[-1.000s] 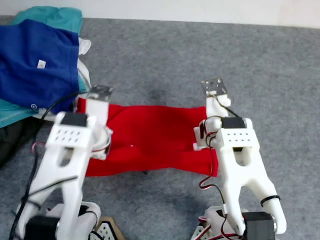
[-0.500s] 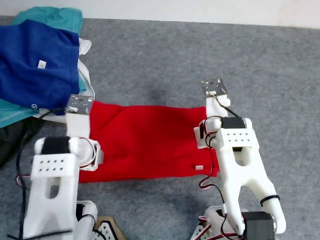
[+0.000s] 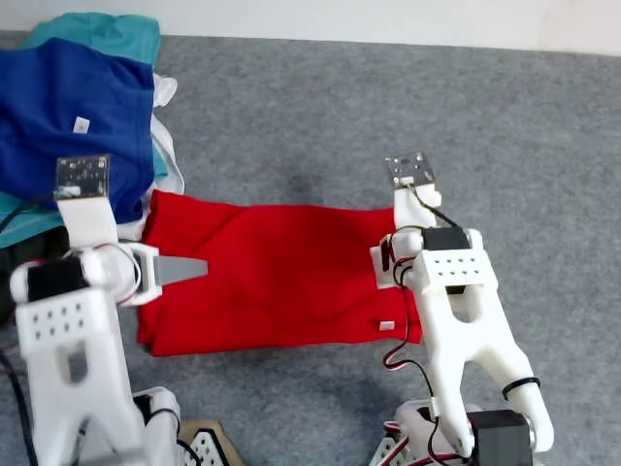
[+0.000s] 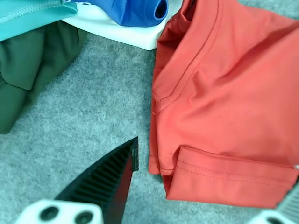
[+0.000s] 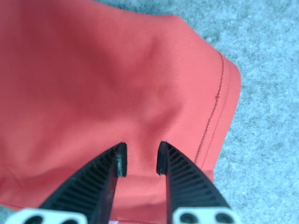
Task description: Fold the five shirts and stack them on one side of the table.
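Note:
A red shirt (image 3: 281, 272), folded into a wide band, lies across the middle of the grey table (image 3: 388, 116). My left gripper (image 3: 189, 270) hovers open over the shirt's collar end (image 4: 224, 93), its jaws wide apart and holding nothing. One black ribbed finger (image 4: 117, 172) points at the shirt's folded corner. At the opposite end my right gripper (image 5: 141, 156) is part open and empty over the red shirt (image 5: 93, 84), near the hemmed edge. In the high view that gripper (image 3: 391, 264) sits at the shirt's right border.
A pile of other shirts lies at the back left: blue (image 3: 78, 126) on top, teal (image 3: 107, 34), white (image 3: 165, 92) and a dark green one (image 3: 29, 267). It touches the red shirt's corner (image 4: 163, 28). The table's right and far side is bare grey felt.
My left arm has swung leftward from over the shirt to its left edge. The shirt's left end has shifted a little to the left. The right arm has barely moved.

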Controlling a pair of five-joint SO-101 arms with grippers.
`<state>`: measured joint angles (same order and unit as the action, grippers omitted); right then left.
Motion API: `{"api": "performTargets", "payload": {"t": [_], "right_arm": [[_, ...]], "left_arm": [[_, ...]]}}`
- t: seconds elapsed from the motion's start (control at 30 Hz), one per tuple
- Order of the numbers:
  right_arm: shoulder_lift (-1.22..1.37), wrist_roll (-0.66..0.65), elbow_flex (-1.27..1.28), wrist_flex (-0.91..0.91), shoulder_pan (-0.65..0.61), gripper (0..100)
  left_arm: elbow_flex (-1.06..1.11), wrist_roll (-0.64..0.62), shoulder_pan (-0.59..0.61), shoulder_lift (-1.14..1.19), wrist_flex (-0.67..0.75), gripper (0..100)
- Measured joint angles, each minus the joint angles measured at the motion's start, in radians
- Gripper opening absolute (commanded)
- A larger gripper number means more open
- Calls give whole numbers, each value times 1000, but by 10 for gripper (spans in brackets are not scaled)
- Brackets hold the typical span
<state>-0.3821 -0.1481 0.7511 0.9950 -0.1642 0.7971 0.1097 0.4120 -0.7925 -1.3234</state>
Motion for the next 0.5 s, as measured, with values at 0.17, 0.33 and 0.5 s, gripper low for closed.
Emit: {"api": "performTargets", "payload": {"t": [0.17, 0.33, 0.5], "right_arm": [[0, 3, 0, 0, 2, 116], [0, 3, 0, 0, 2, 116], [0, 3, 0, 0, 2, 116]], "left_arm": [[-117, -31, 0, 253, 49, 300], [-238, -55, -9, 520, 114, 325], [-318, -55, -78, 718, 121, 323]]}}
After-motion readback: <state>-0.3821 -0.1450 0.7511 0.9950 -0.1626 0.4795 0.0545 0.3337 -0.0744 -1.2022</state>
